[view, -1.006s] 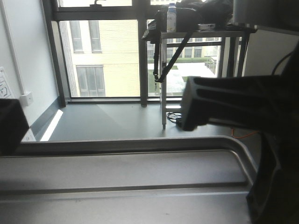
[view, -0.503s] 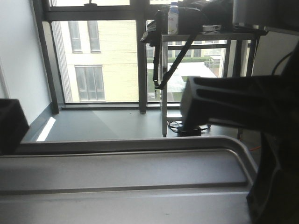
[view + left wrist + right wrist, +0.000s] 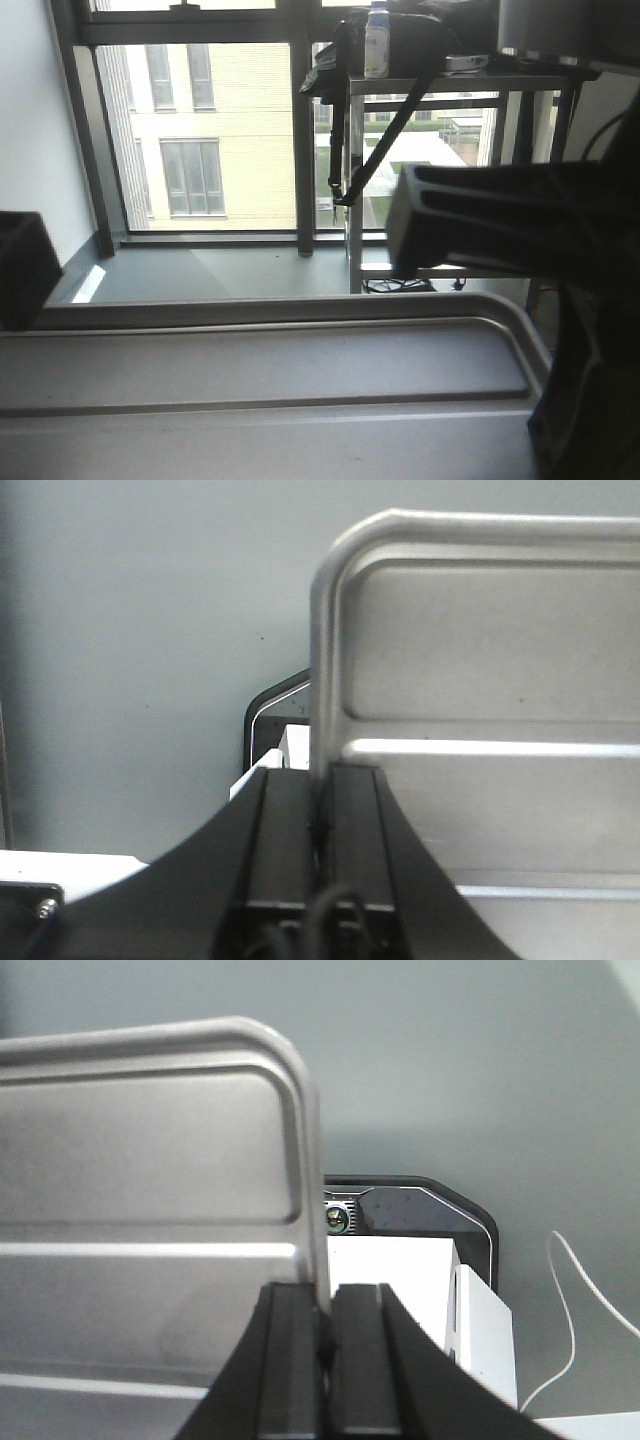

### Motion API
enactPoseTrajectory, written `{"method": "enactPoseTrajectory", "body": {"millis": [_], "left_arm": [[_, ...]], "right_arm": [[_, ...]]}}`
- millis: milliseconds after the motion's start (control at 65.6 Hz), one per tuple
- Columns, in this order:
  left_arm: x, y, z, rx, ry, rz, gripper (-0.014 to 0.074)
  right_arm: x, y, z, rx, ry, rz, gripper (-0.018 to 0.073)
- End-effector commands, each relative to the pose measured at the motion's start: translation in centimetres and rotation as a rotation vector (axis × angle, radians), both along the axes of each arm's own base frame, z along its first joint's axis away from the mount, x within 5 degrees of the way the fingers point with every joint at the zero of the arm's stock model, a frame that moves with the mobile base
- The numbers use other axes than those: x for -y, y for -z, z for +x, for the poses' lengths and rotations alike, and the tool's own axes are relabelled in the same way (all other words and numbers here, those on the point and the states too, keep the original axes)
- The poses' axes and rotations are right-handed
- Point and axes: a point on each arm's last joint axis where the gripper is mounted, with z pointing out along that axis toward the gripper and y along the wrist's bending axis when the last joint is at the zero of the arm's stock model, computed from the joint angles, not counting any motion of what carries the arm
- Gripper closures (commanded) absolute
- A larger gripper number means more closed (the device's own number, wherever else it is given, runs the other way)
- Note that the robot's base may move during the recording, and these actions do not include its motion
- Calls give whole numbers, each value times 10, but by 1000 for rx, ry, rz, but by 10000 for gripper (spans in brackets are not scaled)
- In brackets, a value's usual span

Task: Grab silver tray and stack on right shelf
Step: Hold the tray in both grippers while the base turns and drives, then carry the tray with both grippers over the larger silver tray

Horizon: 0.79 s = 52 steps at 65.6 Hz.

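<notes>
Window post [image 3: 88,150] leftward; one silver tray [image 3: 270,380], two claws [image 3: 322,802] [image 3: 325,1312]

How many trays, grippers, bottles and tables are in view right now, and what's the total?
Trays: 1, the silver tray
Grippers: 2, the left gripper and the right gripper, each clamped on the tray's rim
Bottles: 1, the white bottle standing on the table
Tables: 1, the metal table
Total: 5
</notes>
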Motion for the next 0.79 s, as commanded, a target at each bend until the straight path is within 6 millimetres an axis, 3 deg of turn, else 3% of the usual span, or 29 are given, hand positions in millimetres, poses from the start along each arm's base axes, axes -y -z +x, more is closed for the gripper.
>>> {"method": "enactPoseTrajectory", "body": {"millis": [0, 778], "left_arm": [[-18, -9, -4, -18, -33, 169, 689], [-20, -9, -4, -25, -38, 189, 689]], "right_arm": [[7, -10, 4, 54, -2, -43, 501], [7, -10, 4, 54, -2, -43, 501]]}}
